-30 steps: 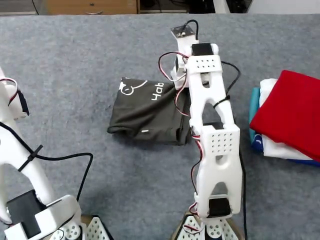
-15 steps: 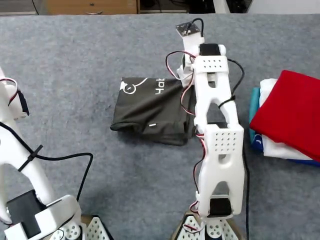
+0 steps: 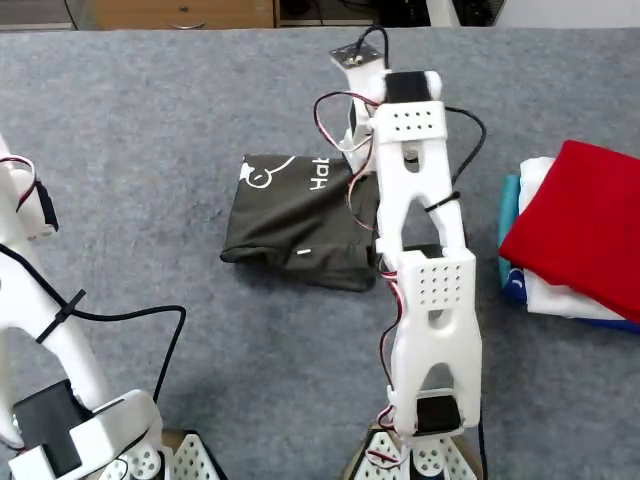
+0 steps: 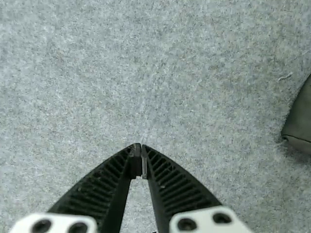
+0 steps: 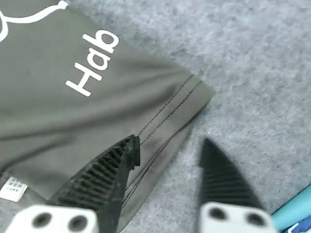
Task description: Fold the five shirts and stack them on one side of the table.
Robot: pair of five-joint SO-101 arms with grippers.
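Right gripper [image 5: 167, 154] hangs spread across the hem of the folded dark shirt [image 3: 295, 225], one finger over cloth, the other over bare grey table [image 3: 150, 130]. Left gripper [image 4: 137, 154] is pinched closed on nothing above open table, and the red-topped stack [image 3: 580, 235] lies apart at the table's right edge.

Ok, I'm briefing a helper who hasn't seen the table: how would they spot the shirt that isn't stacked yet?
On the grey felt-covered table, look near the middle, beside the white right arm. There lies a folded dark charcoal shirt. Unlike the red-topped pile of folded shirts at the table's right edge, it lies alone and bears white lettering.
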